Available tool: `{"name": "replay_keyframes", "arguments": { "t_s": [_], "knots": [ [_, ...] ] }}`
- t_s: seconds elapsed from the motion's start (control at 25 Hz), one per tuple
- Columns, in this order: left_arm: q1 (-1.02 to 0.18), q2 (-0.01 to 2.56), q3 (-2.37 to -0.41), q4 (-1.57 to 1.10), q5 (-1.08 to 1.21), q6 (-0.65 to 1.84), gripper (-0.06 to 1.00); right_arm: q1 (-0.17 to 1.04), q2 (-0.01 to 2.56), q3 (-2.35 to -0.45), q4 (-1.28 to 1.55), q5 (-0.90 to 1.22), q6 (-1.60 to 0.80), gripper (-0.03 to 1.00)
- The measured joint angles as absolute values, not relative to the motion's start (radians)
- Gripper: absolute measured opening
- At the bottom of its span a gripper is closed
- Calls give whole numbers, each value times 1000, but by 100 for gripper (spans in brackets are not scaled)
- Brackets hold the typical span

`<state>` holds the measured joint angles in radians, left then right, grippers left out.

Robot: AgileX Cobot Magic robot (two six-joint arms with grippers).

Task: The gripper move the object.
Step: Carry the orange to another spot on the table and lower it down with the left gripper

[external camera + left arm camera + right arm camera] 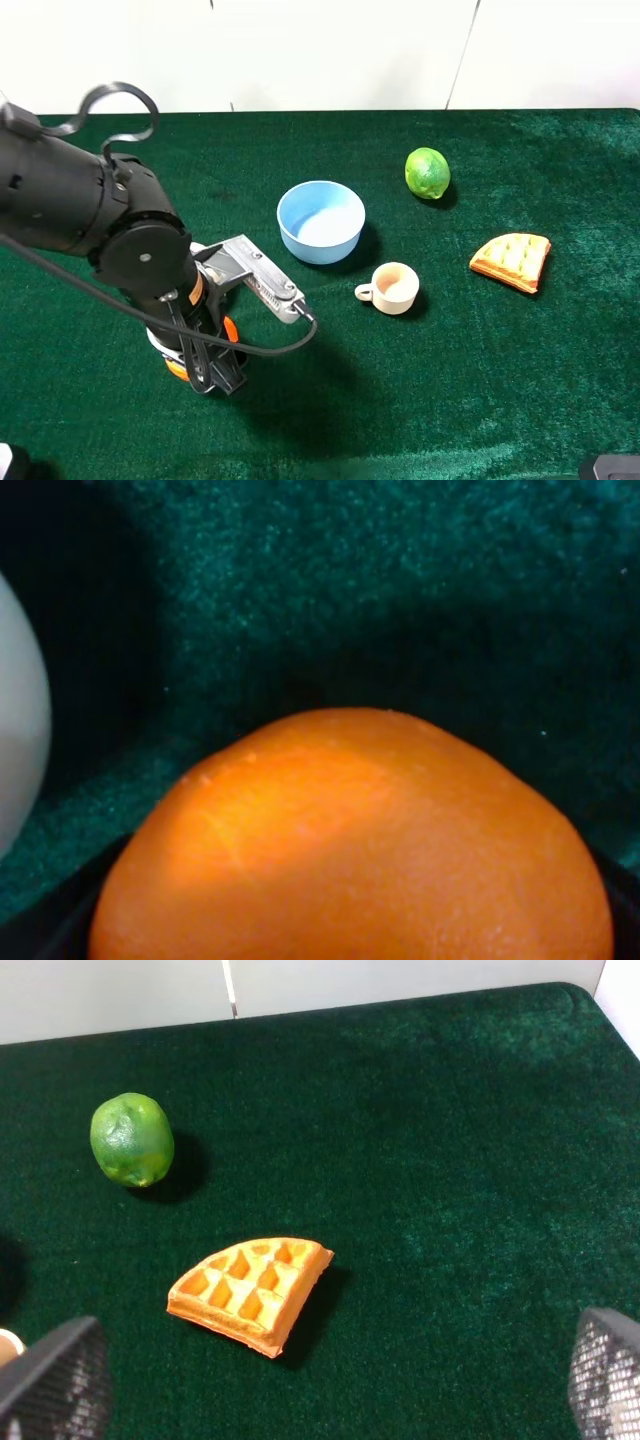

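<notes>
**A:** Where is the orange (350, 850)?

**B:** Low at the near left of the green desk (450, 400), under the left arm. The left tool (205, 365) points down over it, and bits of orange skin show on either side of the black fingers.

**A:** Is it gripped?

**B:** It looks so. In the left wrist view the fruit fills the lower half of the frame, with a dark finger edge against it at each bottom corner. So that tool is closed around the orange. A pale rounded thing (15, 720) sits just beside it (I cannot tell what it is).

**A:** And the right tool (330, 1385)?

**B:** It is spread wide and holds nothing. Its two fingertips (55, 1380) sit at opposite corners of its own view, above bare cloth.

**A:** What else is on the desk?

**B:** A blue bowl (320, 221) is near the middle, with a small cup (390, 288) just beside it. A lime (427, 173) lies farther back, and a waffle wedge (512, 261) lies out to the right, well apart from the orange.
</notes>
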<state>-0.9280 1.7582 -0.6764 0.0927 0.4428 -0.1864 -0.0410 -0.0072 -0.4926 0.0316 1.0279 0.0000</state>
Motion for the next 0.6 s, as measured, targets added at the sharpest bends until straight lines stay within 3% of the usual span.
{"name": "replay_keyframes", "arguments": {
  "t_s": [0.6],
  "knots": [
    [-928, 1767, -671, 113, 421, -186, 75, -41, -7, -493, 32, 1028, 0, 69]
  ]
}}
